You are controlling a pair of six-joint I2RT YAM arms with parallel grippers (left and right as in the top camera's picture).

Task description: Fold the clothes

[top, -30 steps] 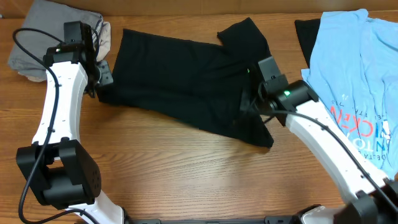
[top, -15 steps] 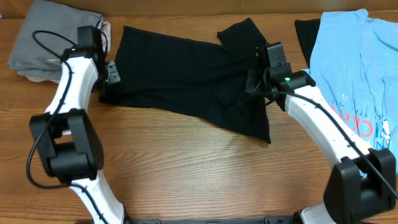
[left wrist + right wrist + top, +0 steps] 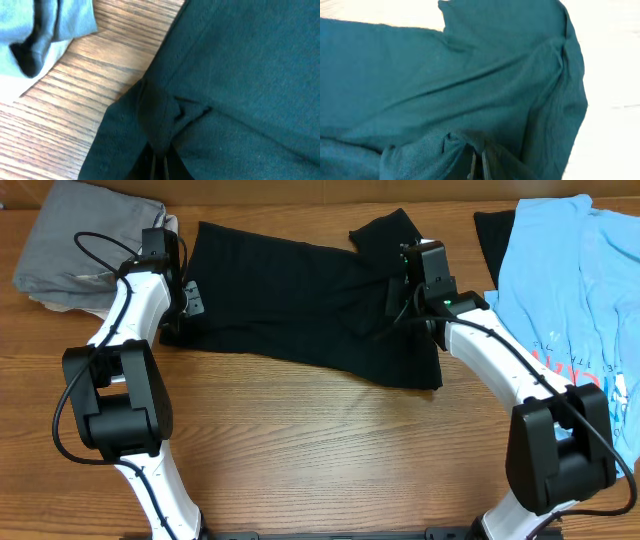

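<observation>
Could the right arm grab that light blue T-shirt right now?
Probably yes, but not right away: the light blue T-shirt lies close beside it with nothing between, yet the right gripper is pinched shut on the black T-shirt and would have to let go first.

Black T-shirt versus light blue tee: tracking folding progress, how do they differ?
The black T-shirt is plain; the light blue tee carries red print. The black T-shirt is pinched by the left pincer and right pincer; the light blue tee lies untouched. Both rest on the table.
</observation>
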